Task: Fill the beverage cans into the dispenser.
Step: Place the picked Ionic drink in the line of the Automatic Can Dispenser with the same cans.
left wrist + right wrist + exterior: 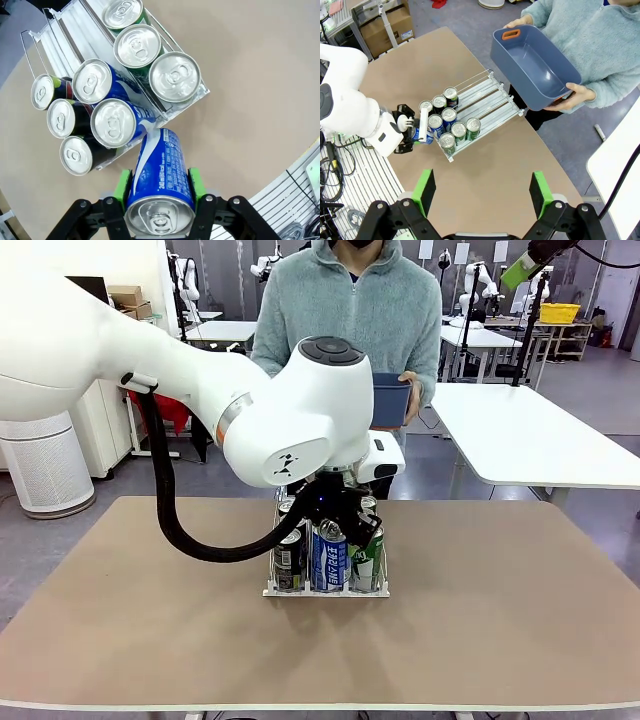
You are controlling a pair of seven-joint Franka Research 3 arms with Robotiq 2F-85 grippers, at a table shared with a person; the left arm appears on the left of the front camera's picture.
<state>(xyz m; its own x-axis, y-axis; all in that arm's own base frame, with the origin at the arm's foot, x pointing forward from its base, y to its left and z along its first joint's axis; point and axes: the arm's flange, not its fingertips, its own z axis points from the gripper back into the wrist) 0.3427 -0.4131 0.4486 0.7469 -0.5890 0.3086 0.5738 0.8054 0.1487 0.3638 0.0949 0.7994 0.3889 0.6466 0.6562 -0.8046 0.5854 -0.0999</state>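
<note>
**Blue can clamped at the rack's near end**

Left gripper (pixel 159 192) closed on a blue can (pixel 161 184) — green pads (pixel 122 185) pressed to both sides. Just beyond the fingertips, the dispenser (pixel 59 30), eight cans (pixel 174 76) upright across three lanes. Right gripper (pixel 482 192) spread wide, hovering high — dispenser well below, a person's navy bin (pixel 535 65) beyond.

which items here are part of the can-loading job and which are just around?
Job:
- dispenser, eight cans standing in it
- blue can, gripped by the left pincer at the middle lane
- right pincer, open above the table

Around:
- dark blue bin, empty, held by the person
- cardboard box on the floor
</note>
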